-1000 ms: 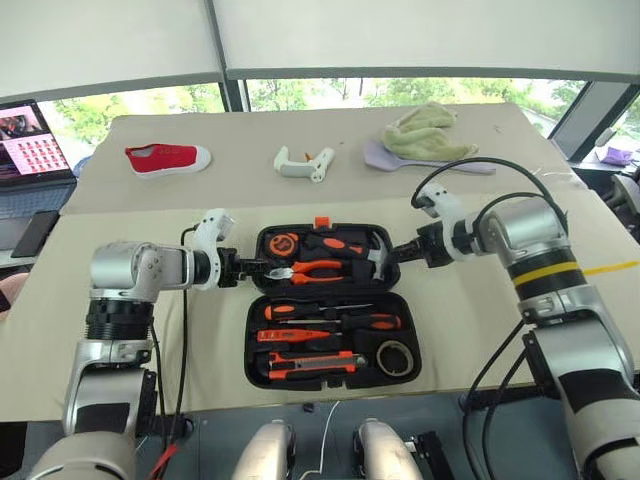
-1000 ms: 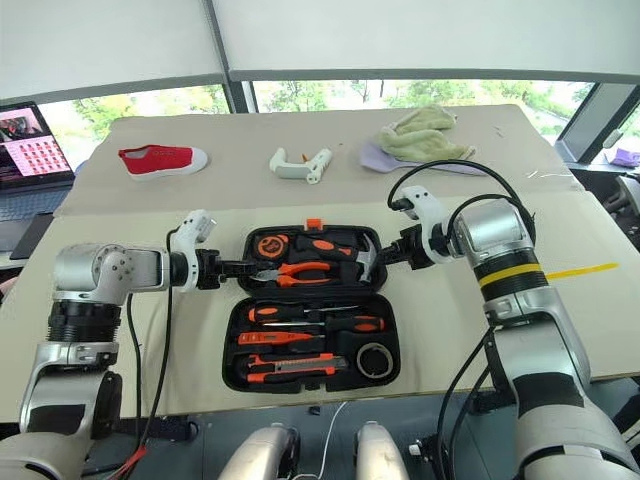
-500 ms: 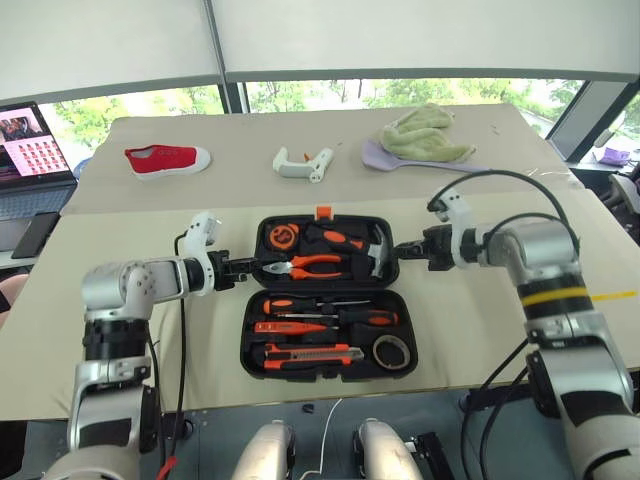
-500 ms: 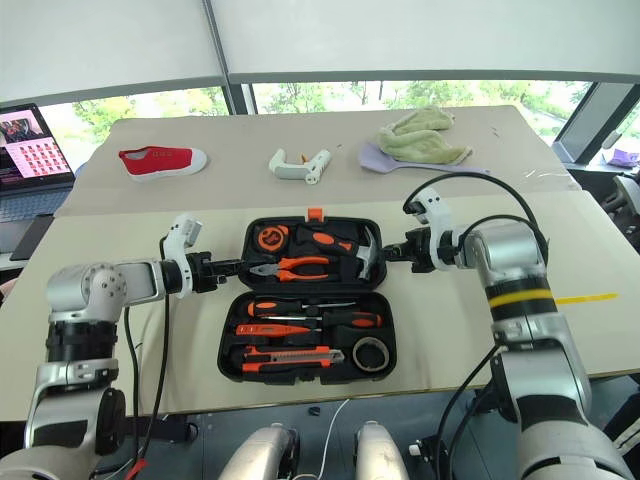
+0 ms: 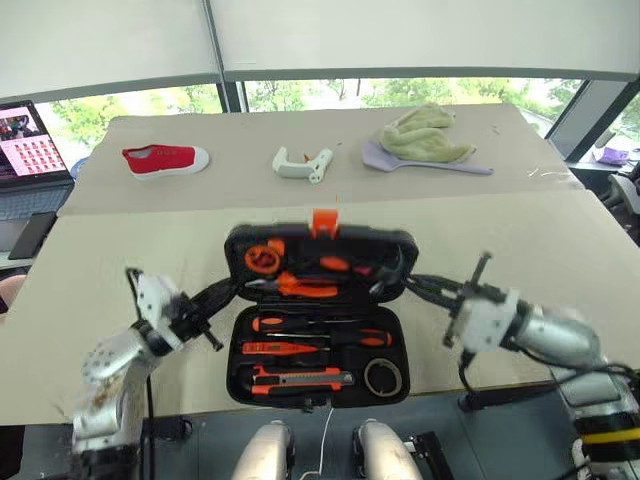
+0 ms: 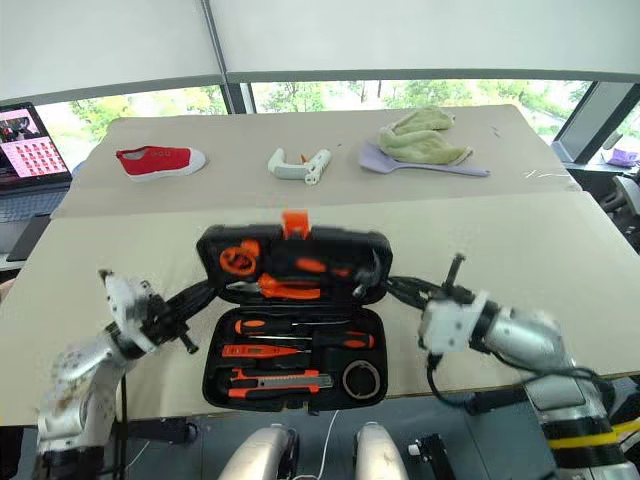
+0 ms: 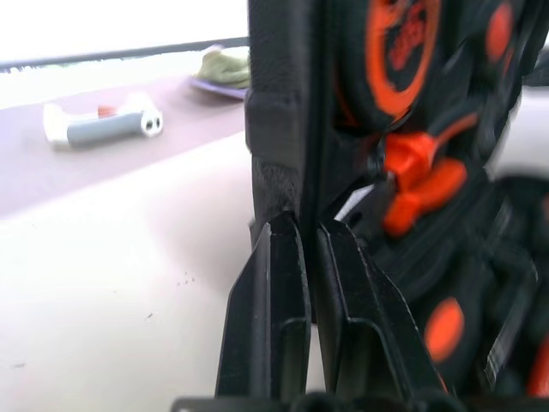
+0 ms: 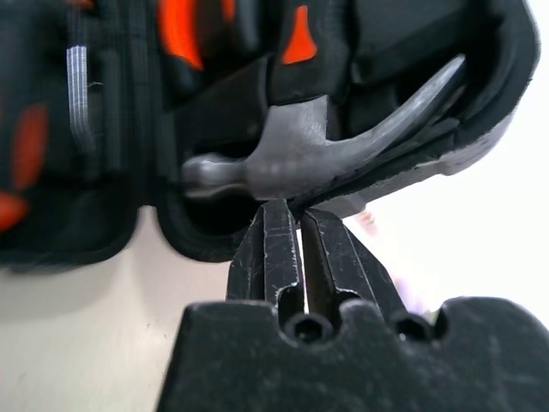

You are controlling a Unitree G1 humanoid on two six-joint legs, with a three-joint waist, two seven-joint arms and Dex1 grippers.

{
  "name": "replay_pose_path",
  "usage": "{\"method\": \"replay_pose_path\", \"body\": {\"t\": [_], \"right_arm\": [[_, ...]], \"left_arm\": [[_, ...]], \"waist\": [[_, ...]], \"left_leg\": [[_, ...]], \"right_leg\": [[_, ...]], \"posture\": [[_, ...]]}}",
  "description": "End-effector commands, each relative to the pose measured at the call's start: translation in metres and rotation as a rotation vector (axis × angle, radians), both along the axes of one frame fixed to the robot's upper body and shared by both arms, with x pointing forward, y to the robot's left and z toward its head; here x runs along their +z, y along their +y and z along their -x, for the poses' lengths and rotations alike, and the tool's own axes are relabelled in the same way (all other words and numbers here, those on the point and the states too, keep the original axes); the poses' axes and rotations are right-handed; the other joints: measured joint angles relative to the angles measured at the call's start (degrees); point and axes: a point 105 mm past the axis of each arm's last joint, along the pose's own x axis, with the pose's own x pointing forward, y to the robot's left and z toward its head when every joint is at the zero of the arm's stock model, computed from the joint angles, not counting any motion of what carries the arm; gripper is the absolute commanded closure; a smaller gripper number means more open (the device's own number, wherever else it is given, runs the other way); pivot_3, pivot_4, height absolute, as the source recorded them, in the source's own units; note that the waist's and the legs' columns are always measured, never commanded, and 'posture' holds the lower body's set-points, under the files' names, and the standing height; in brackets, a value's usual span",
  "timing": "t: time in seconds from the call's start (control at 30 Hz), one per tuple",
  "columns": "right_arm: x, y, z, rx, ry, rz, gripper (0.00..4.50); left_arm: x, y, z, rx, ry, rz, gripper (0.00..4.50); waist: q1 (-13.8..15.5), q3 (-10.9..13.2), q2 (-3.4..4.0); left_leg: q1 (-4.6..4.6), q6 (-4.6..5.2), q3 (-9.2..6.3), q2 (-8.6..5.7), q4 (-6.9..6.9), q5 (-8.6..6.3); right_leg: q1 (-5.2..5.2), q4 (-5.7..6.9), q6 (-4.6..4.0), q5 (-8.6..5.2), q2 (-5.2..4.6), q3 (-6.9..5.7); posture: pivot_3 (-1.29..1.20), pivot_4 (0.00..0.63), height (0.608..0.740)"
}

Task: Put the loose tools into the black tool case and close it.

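— Where do our two head views look from?

— From above and behind the arms, forward and down over the table (image 5: 560, 240). They sit side by side, so both take in the same scene: the open black tool case (image 5: 318, 315) near the front edge, the red shoe (image 5: 165, 158) and the towel (image 5: 425, 133) far back, windows beyond.

— And our wrist cameras?

— The left wrist view looks along the left gripper (image 7: 310, 236), pressed right up against the case's edge. The right wrist view looks along the right gripper (image 8: 299, 215), equally near, facing the hammer (image 8: 334, 154) inside the lid.

— What do all four share?

— The case.
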Motion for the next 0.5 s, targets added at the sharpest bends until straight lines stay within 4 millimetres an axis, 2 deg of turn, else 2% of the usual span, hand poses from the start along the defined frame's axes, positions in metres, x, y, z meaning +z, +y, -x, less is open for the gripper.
{"method": "replay_pose_path", "body": {"t": [0.03,0.07,0.13,0.23,0.3,0.37,0.43,0.5], "right_arm": [[-0.038,0.012,0.036,0.179,0.019,0.098,4.50],[-0.045,0.012,0.043,0.182,0.060,0.095,4.50],[-0.057,0.006,0.052,0.181,0.126,0.111,3.70],[-0.059,-0.018,0.044,0.076,0.145,0.143,2.80],[-0.054,-0.040,0.038,-0.004,0.152,0.157,2.12],[-0.049,-0.059,0.033,-0.092,0.200,0.139,2.12],[-0.045,-0.068,0.033,-0.135,0.252,0.109,2.12],[-0.045,-0.066,0.044,-0.126,0.371,0.071,2.69]], "left_arm": [[-0.016,-0.006,0.028,-0.136,-0.099,-0.201,4.46],[-0.027,-0.002,0.036,-0.152,-0.089,-0.245,4.10],[-0.039,0.012,0.043,-0.113,-0.056,-0.284,3.38],[-0.044,0.041,0.039,0.029,-0.007,-0.292,2.21],[-0.042,0.061,0.032,0.121,0.069,-0.223,2.14],[-0.038,0.076,0.024,0.175,0.122,-0.182,2.14],[-0.034,0.082,0.019,0.179,0.144,-0.174,2.14],[-0.028,0.079,0.009,0.153,0.165,-0.158,2.14]], "waist": [[0.0,0.0,0.02],[-0.1,-0.1,-0.02],[-0.2,-0.2,0.06],[-0.2,-0.3,0.10],[0.0,-0.3,0.11],[0.6,-0.2,0.01],[0.6,-0.2,-0.03],[0.7,-0.1,0.01]], "left_leg": [[0.33,0.06,0.00,0.06,-0.07,-0.04],[0.49,0.11,0.00,0.09,-0.13,-0.07],[0.66,0.23,0.03,0.15,-0.16,-0.18],[0.65,0.32,0.08,0.16,-0.15,-0.23],[0.92,0.33,0.09,0.14,-0.11,-0.23],[1.29,0.37,0.08,0.14,-0.10,-0.20],[1.26,0.39,0.08,0.13,-0.07,-0.21],[1.24,0.41,0.08,0.16,-0.07,-0.23]], "right_leg": [[0.40,-0.24,-0.01,0.00,0.01,-0.03],[0.59,-0.32,-0.02,-0.01,0.01,-0.03],[0.76,-0.36,-0.07,-0.08,-0.03,-0.02],[0.72,-0.36,-0.04,-0.10,-0.01,0.00],[1.03,-0.34,-0.01,-0.09,-0.05,0.02],[1.51,-0.41,0.11,-0.21,-0.03,-0.10],[1.50,-0.41,0.13,-0.31,-0.06,-0.11],[1.50,-0.40,0.11,-0.30,-0.05,-0.10]], "posture": [[0.00,0.150,0.740],[0.00,0.150,0.740],[0.00,0.150,0.740],[0.00,0.150,0.740],[0.00,0.150,0.740],[0.00,0.150,0.740],[0.00,0.150,0.740],[0.00,0.150,0.740]]}}
